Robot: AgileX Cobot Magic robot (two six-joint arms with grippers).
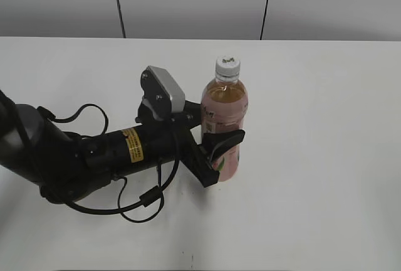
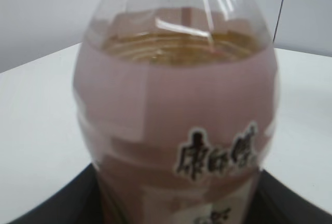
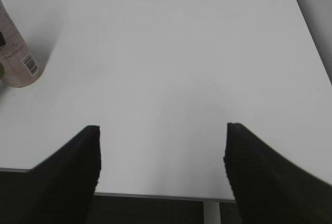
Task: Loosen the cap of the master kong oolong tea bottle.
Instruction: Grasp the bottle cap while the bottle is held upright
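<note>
Bottle: slim clear plastic master kong oolong tea bottle [image 1: 223, 120] with amber tea and a pink label, standing upright near the middle of the plain white desk [image 1: 326, 158].
Cap: small round white plastic screw cap [image 1: 228, 65] with a dark mark on top, seated on the bottle's neck; no gripper touches it.
Left gripper: the left gripper [image 1: 219, 152], at the end of a black arm lying low over the desk from the left, is clamped around the bottle's lower body; one black finger wraps across the front of the label, the other sits on the bottle's left side.
Left wrist view: the bottle [image 2: 176, 120] fills the frame, blurred, with black Chinese characters on the label and the liquid line near the shoulder; dark fingers [image 2: 57, 203] show at both lower corners.
Right gripper: the right gripper [image 3: 162, 167] hangs at the near edge of the desk [image 3: 171, 53], its two black fingers [image 3: 72, 169] spread wide apart with nothing between them.
Right wrist view: the bottle's base [image 3: 18, 60] shows at the far left edge, well apart from the fingers.
</note>
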